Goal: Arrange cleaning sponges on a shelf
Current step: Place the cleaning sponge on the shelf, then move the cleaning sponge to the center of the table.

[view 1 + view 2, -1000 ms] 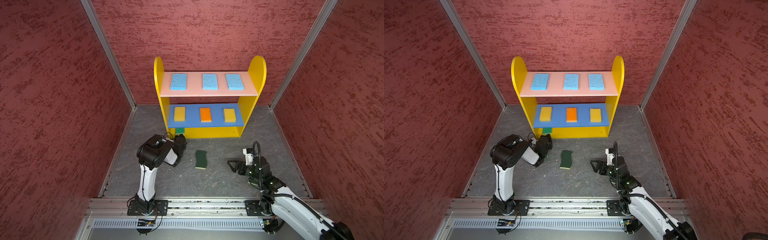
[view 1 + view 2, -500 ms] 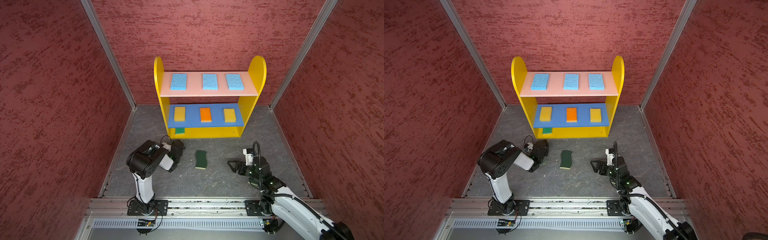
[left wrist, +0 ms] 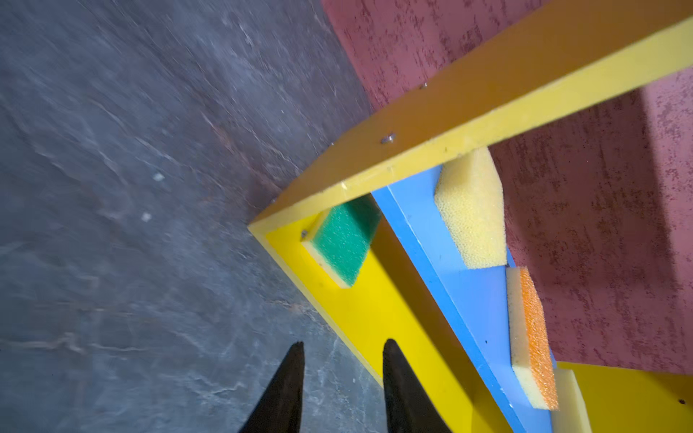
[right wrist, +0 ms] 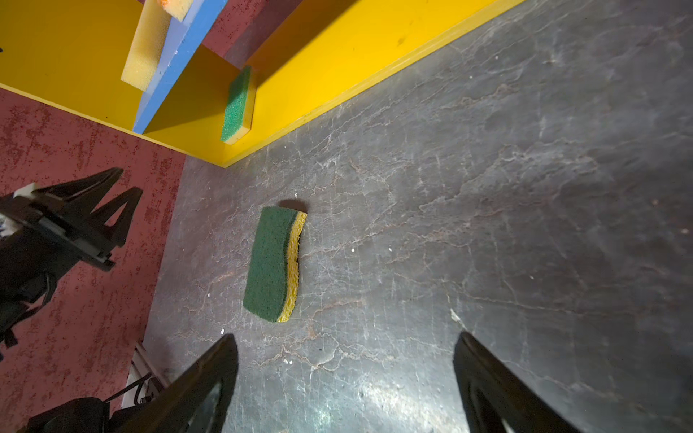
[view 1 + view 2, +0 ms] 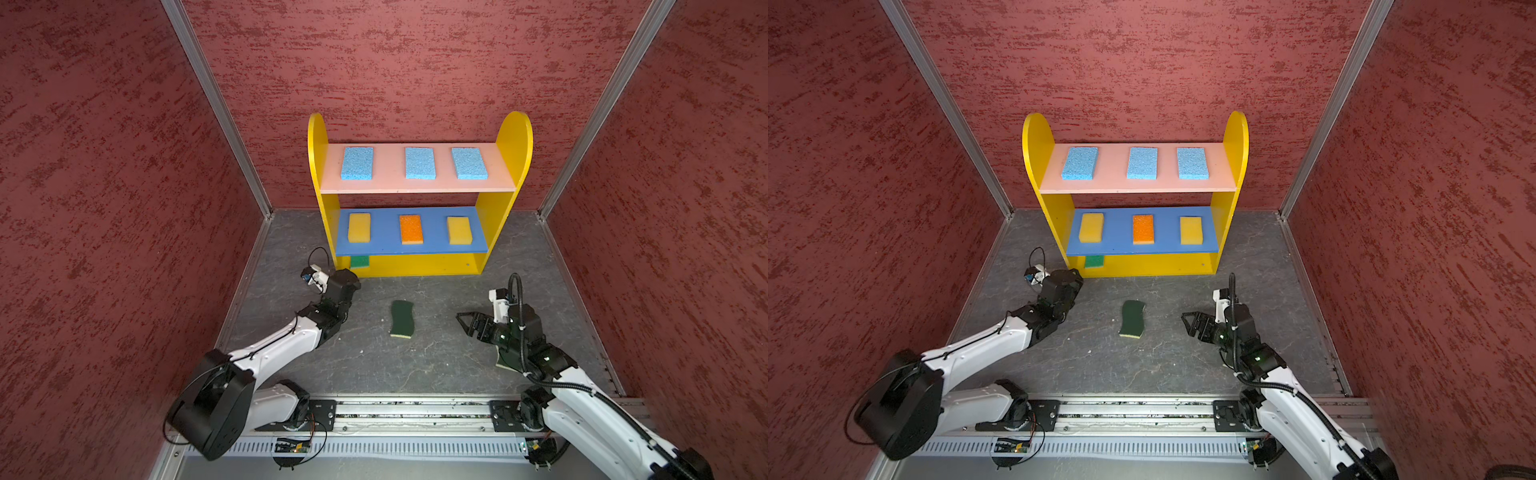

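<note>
Red textured walls [image 5: 104, 208] box in the grey stone-patterned tabletop [image 5: 415, 365], and the shelf [image 5: 513, 141] stands against the back wall. On its pink top board [image 5: 388, 183] I see three light blue sponges [image 5: 357, 163] [image 5: 420, 163] [image 5: 469, 163] in a spaced row. The blue middle board [image 5: 432, 245] carries two yellow sponges [image 5: 359, 227] [image 5: 459, 230] with the orange-topped sponge [image 5: 411, 229] between them. The bright green sponge [image 3: 343, 240] lies flat on the yellow base [image 5: 419, 266], at its left end and tucked partly under the blue board.

One dark green wavy-edged sponge [image 5: 402, 319] lies on the tabletop in front of the shelf, between my two arms and apart from both. Its yellow underside shows in the right wrist view.

My left arm [image 5: 282, 345] is raised near the shelf's left front corner. The left jaws are slightly parted with nothing between them, their fingertips [image 3: 290, 382] just short of the base's front edge and clear of the bright green sponge. My right arm [image 5: 582, 395] holds its wrist above the tabletop, facing the wavy sponge. The right jaws are spread wide and empty, fingertips [image 4: 210, 375] short of that sponge.
</note>
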Action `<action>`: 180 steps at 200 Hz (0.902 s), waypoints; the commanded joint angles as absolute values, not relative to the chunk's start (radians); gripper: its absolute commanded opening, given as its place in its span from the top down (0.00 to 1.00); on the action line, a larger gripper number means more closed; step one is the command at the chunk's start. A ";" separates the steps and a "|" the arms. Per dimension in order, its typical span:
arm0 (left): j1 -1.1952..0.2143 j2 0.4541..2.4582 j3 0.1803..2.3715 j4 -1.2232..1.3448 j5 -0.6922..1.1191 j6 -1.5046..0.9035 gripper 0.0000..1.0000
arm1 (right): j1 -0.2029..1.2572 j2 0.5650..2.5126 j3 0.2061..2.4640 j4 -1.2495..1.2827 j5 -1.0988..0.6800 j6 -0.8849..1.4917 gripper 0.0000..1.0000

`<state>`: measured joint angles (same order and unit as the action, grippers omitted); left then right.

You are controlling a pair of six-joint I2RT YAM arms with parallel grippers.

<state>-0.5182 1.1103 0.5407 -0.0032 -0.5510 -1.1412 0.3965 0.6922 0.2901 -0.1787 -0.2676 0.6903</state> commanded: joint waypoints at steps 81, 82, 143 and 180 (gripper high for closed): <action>-0.489 0.996 0.636 -0.300 -0.531 -0.534 0.34 | 0.400 0.639 0.528 -0.699 0.032 0.808 0.04; -0.489 0.997 0.638 -0.301 -0.528 -0.531 0.34 | 0.400 0.639 0.529 -0.703 0.034 0.809 0.04; -0.491 1.040 0.682 -0.357 -0.414 -0.460 0.27 | 0.401 0.625 0.594 -0.932 0.125 0.863 0.03; -0.486 1.015 0.646 -0.332 -0.361 -0.502 0.21 | 0.401 0.606 0.624 -1.056 0.168 0.942 0.03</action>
<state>-0.4927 1.0336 0.6689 -0.3374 -0.4213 -0.4976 0.3965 0.6250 0.5903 -0.9264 0.1005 0.8669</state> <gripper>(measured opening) 0.785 0.968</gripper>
